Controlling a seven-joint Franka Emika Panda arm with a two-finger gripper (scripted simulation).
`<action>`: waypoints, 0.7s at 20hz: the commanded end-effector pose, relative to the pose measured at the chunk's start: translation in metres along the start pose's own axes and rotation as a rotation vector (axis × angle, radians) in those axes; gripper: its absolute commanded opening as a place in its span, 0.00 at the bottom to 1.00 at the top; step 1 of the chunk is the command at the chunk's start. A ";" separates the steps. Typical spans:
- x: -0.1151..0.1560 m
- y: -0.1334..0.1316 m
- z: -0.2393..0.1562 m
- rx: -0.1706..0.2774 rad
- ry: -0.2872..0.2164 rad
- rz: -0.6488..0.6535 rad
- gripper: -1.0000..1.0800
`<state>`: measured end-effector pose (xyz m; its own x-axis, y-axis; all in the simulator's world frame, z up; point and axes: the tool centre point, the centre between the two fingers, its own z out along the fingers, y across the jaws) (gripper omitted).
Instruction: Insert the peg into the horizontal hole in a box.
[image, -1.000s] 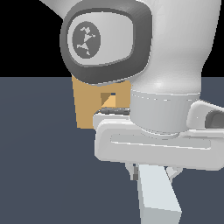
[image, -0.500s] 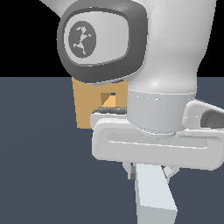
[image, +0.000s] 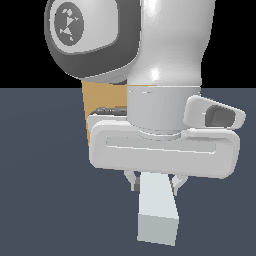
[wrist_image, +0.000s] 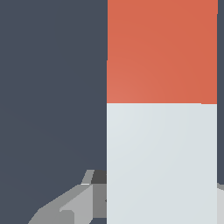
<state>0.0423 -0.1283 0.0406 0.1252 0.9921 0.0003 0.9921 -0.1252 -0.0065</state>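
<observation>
From the exterior view, the big white robot arm (image: 165, 55) filled most of the scene, its grey-capped joint with a white emblem up top and its broad white hand body stretched across the middle. Under that hand the gripper (image: 154, 184) had its two short pale fingers (image: 131, 181) pinching the long square-section peg (image: 157, 212), one finger showing on either side of the bar; the pale grey-white end of the peg stuck out towards the camera and hung above the dark blue-grey floor (image: 45, 190). Behind the arm, on the exterior view's left, a slice of the plain tan, orange-brown box (image: 100, 102) showed between the joint and the hand body, resting on the floor with the black backdrop above it. Its face was mostly covered by the arm, and I could not make out the small square hole from there. The peg sat nearer the camera than the box, and whether it touched the box was hidden. From the wrist view, the peg (wrist_image: 162, 131) ran the full height of the picture, its pale grey-white length nearest the camera and its shorter orange-red end section beyond, over the same dark floor (wrist_image: 48, 87). A grey finger (wrist_image: 70, 205) pressed against the pale part on one side. Neither the box nor the hole appeared in that view.
</observation>
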 end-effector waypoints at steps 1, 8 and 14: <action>0.003 -0.008 -0.011 -0.006 0.000 0.001 0.00; 0.012 -0.044 -0.040 -0.006 0.000 0.005 0.00; 0.019 -0.068 -0.060 -0.006 0.000 0.008 0.00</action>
<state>-0.0180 -0.1035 0.0936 0.1325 0.9912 0.0004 0.9912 -0.1325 -0.0049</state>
